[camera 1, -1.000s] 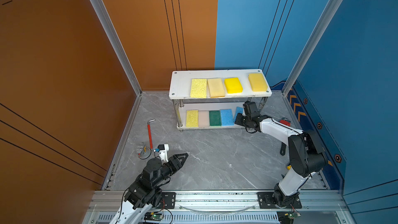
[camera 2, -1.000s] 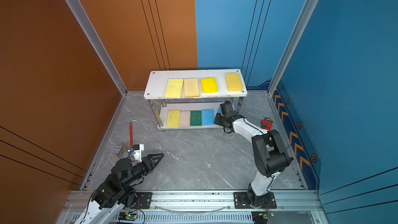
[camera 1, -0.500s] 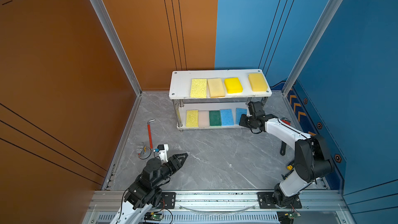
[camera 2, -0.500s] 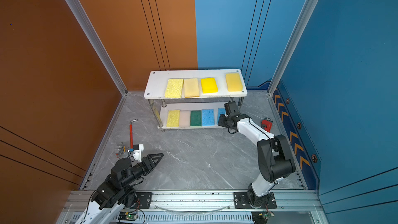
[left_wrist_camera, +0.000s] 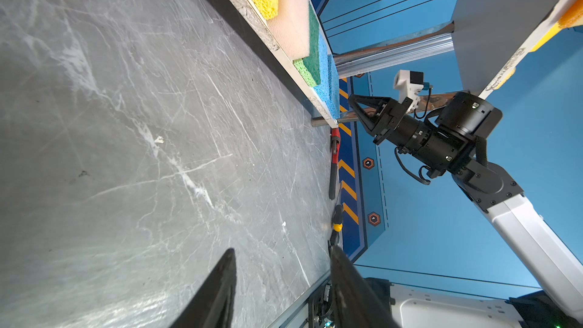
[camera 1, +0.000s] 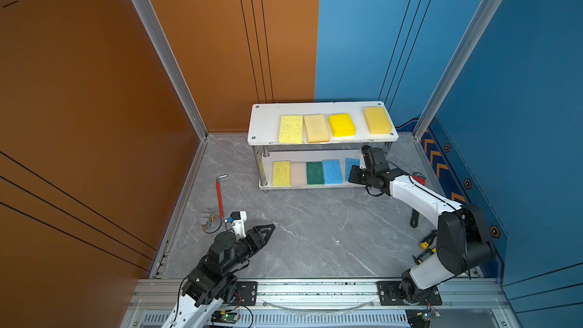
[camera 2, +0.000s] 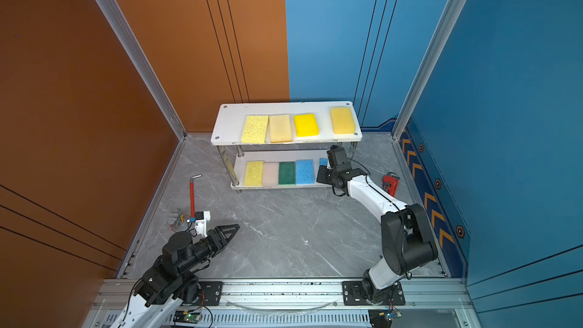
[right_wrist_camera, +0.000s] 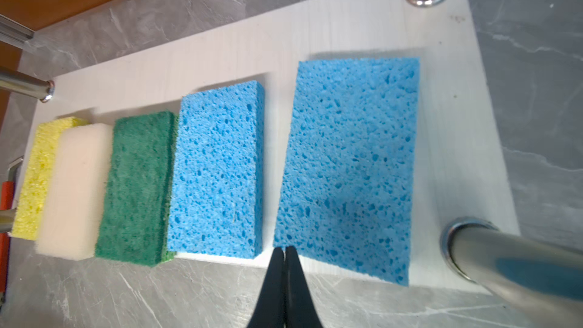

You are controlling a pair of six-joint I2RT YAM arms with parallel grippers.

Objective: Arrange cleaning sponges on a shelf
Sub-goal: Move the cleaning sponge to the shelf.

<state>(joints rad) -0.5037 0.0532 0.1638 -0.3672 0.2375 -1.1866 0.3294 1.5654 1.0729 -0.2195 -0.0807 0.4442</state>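
Note:
The shelf (camera 1: 263,121) stands at the back with all the cleaning sponges on it. Its top board carries a porous pale-yellow sponge (camera 1: 290,129), a beige-yellow one (camera 1: 316,128) and two thick yellow ones (camera 1: 341,124) (camera 1: 377,120). On the lower board (right_wrist_camera: 362,26) lie yellow (right_wrist_camera: 34,181), pinkish-beige (right_wrist_camera: 74,194), dark green (right_wrist_camera: 138,190) and two blue sponges (right_wrist_camera: 217,171) (right_wrist_camera: 350,165). My right gripper (right_wrist_camera: 285,249) is shut and empty, at the lower board's front edge by the right blue sponge's near corner. My left gripper (left_wrist_camera: 280,254) hangs open and empty over the floor near the front left.
A red hex key (camera 1: 219,194) and a small metal fitting (camera 1: 208,217) lie on the floor at the left. A red pipe wrench (camera 2: 391,183), a black tool (camera 1: 414,219) and a yellow-black screwdriver (camera 1: 426,241) lie along the right wall. Chrome posts (right_wrist_camera: 504,266) flank the right gripper.
My right arm's elbow has swung back toward the front right while its shut gripper stayed at the lower board's right end. More of the right blue sponge shows. The left arm has not moved.

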